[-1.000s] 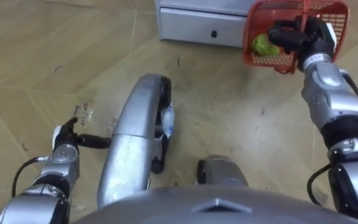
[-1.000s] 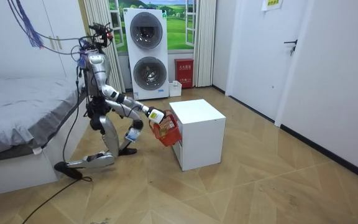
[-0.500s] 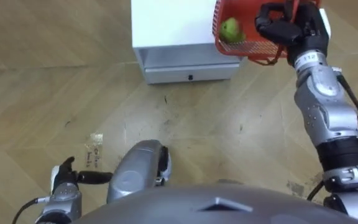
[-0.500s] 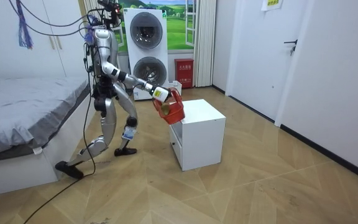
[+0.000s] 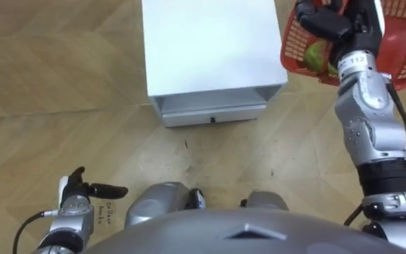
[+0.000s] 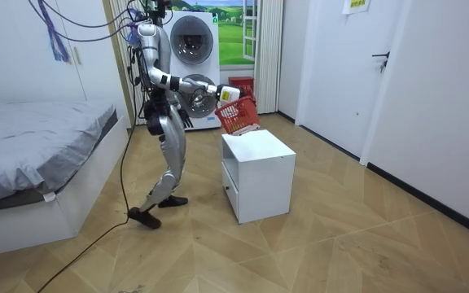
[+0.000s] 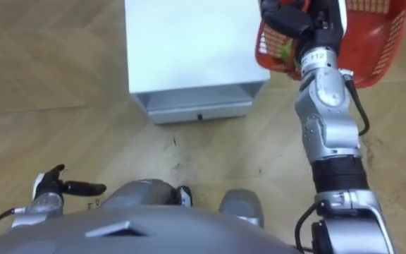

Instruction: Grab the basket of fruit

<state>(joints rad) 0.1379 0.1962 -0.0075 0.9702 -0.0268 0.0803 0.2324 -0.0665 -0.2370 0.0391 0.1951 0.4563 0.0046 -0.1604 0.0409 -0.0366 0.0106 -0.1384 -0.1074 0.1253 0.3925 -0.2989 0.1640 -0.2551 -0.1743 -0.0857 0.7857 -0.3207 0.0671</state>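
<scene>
My left hand (image 5: 83,190) is the closest thing to me, low by my side over the wooden parquet floor (image 5: 41,85). Its fingers are straight and relaxed and it holds nothing, so it's basically just along for the ride.

Next out is the white box-shaped cabinet (image 5: 206,42), with its one drawer (image 5: 210,113) facing me. I'm standing right in front of it.

Furthest out, my right hand (image 5: 333,25) is raised, dark fingers curled tight on the red plastic mesh fruit basket (image 5: 400,49). Can't tell if I've got the handle or the rim, honestly. The basket is up in the air, just off the cabinet's right edge and about level with its top in the room view. It's tipped over to one side. A green round fruit (image 5: 316,55) sits against the mesh near my wrist.

My read: this thing is light, and the mesh is stiff enough but probably flexes if squeezed. The fruit is loose and will roll when the basket tilts. The middle of the handle seems the best grab so it hangs level.
</scene>
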